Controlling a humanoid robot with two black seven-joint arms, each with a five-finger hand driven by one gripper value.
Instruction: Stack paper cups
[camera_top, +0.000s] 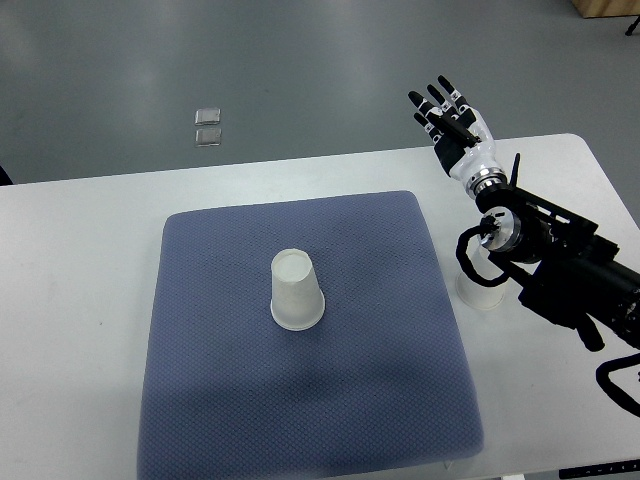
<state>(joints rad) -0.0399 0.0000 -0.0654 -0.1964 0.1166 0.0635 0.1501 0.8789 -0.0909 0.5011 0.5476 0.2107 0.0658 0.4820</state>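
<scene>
The blue mat (310, 335) carries an upturned paper cup (296, 291) at centre; a second cup (482, 293) sits at three o'clock, under the right arm. The right hand (452, 120), fingers spread and empty, is raised at one o'clock; lowering, the forearm could topple that cup.

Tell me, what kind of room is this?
Probably a robotics lab or test room: a plain white table with a blue mat, a paper cup, a robot's right hand, bare grey floor.
</scene>
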